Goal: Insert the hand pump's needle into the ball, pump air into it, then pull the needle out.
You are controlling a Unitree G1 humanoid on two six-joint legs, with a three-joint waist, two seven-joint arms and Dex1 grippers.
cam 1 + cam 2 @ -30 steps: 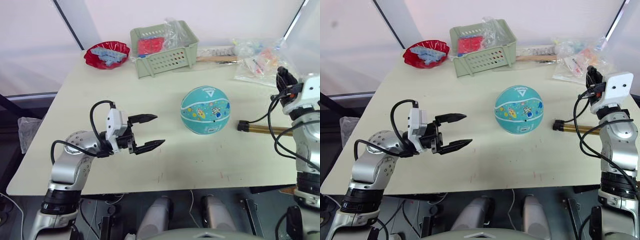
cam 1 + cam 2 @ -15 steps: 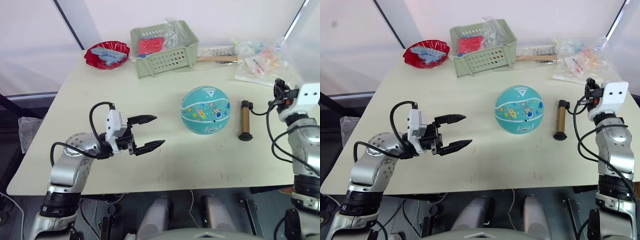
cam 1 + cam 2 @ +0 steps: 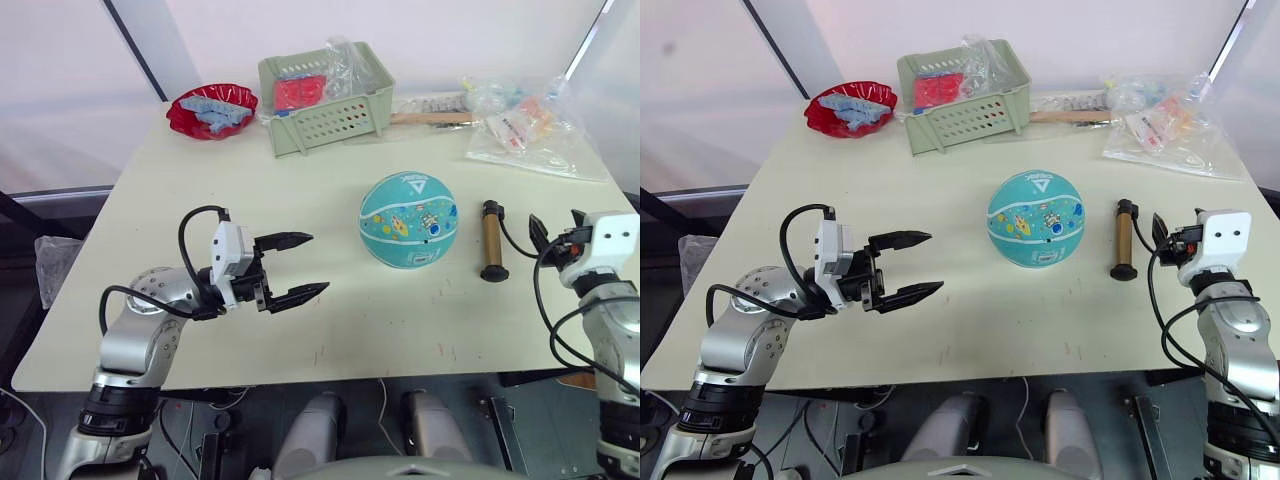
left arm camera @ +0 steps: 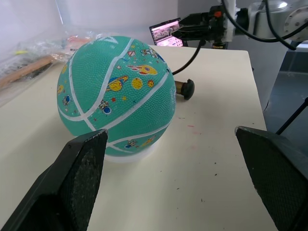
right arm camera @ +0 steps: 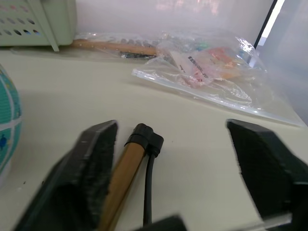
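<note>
Your right hand is spread wide near the hand pump, which lies on the counter beside the ball.

I work in a lab-like test space: my bare table with sorted props, white screens behind it.

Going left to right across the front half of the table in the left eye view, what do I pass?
Left gripper, jaws open → ball → hand pump → right gripper.
</note>
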